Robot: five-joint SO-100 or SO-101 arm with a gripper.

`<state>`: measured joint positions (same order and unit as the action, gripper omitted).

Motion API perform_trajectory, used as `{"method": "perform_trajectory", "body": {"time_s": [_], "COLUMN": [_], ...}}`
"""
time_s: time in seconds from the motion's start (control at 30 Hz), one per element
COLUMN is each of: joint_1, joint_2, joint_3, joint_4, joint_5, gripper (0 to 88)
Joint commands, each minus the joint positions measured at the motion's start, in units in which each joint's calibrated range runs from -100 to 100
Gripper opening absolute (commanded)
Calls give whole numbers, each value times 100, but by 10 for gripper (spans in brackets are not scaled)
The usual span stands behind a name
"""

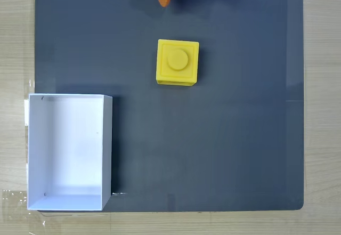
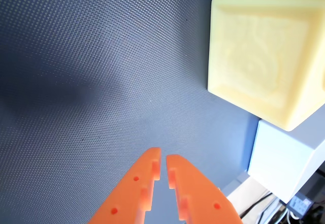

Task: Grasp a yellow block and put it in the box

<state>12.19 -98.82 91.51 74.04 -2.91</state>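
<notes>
Even, bright light; soft shadows on the mat [image 1: 213,150]; wrist view perhaps slightly overexposed.

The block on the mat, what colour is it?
Bright yellow; the yellow block shows best in the fixed view.

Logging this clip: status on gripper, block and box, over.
Gripper shut, empty, short of the yellow block. Block on the dark mat, not in the box. Box open, nothing in it. Nothing between them.

One yellow block [image 1: 177,63] sits on one dark grey mat [image 1: 224,139]. There is one white box [image 1: 106,150], open-topped, and one orange gripper [image 2: 163,159] with two fingers.
</notes>
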Motion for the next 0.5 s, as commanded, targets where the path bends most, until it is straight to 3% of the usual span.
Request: {"method": "perform_trajectory", "body": {"time_s": [0.0, 0.47], "joint_1": [27, -15], "joint_2": [-8, -8], "joint_3": [17, 17], "joint_4": [-13, -13], "joint_5": [12, 12], "gripper": [14, 14]}}
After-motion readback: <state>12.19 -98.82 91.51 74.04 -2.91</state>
